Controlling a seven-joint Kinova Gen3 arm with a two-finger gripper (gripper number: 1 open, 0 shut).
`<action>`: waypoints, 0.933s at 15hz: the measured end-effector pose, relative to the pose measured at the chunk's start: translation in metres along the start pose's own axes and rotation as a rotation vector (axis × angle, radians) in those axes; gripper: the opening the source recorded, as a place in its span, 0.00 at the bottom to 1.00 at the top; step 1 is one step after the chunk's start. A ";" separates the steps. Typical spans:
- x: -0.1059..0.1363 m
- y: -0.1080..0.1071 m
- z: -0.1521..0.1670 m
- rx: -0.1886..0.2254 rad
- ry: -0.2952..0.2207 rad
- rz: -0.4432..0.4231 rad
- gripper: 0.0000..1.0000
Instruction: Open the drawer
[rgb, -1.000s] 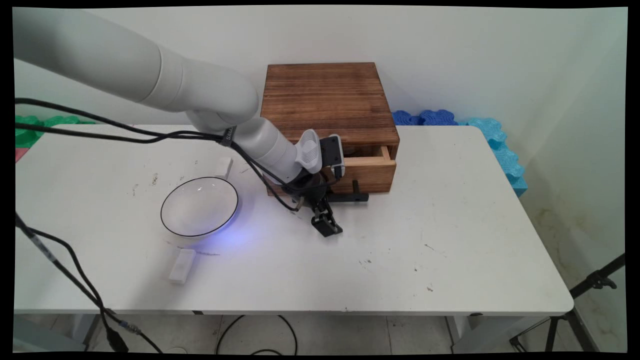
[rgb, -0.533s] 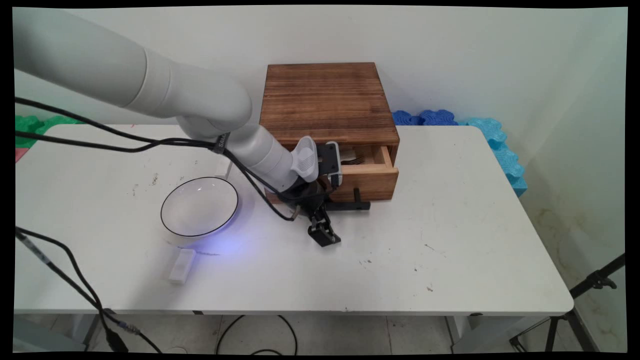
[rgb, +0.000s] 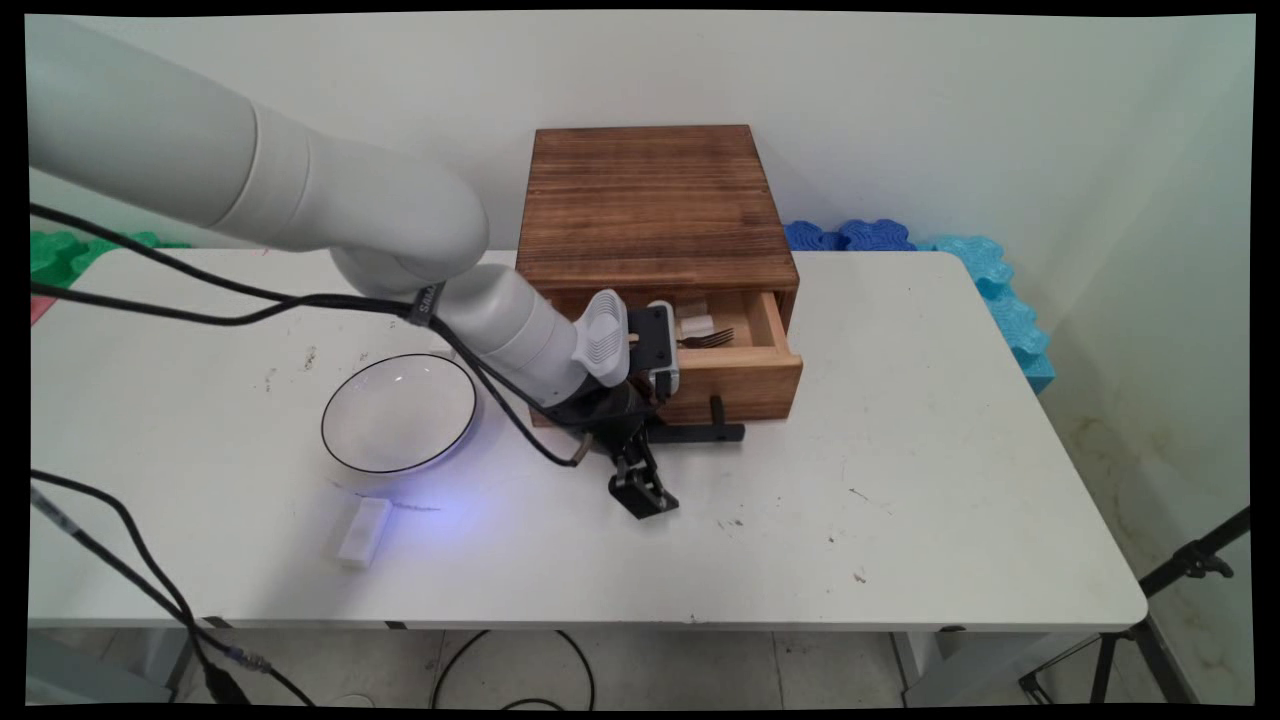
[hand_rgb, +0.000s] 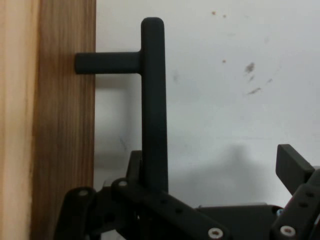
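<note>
I have the gripper (rgb: 648, 487) low over the table (rgb: 900, 480), just in front of the wooden box (rgb: 655, 215) that stands at the table's far edge, about midway along it. The box is dark-stained with a plain flat top; its one drawer (rgb: 745, 365), paler inside, stands partly pulled out toward the near edge. On the drawer front is a black bar handle (hand_rgb: 153, 100) on a short post. In the hand view the fingers are spread wide: one finger (hand_rgb: 295, 167) stands clear on one side, and the bar runs down across the linkage on the other, so the handle is hooked against the gripper, not pinched between the fingers.

Inside the drawer I count one fork (rgb: 706, 340) and one small pale piece (rgb: 697, 323) beside it that I cannot identify. Left of the gripper sits one white bowl (rgb: 398, 412) with a dark rim. One small white block (rgb: 364, 531) lies near the bowl, toward the near edge.
</note>
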 end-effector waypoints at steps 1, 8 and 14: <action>-0.001 0.003 -0.001 -0.003 0.000 0.002 1.00; -0.003 0.025 -0.007 -0.019 0.009 0.011 1.00; -0.005 0.044 -0.011 -0.032 0.015 0.016 1.00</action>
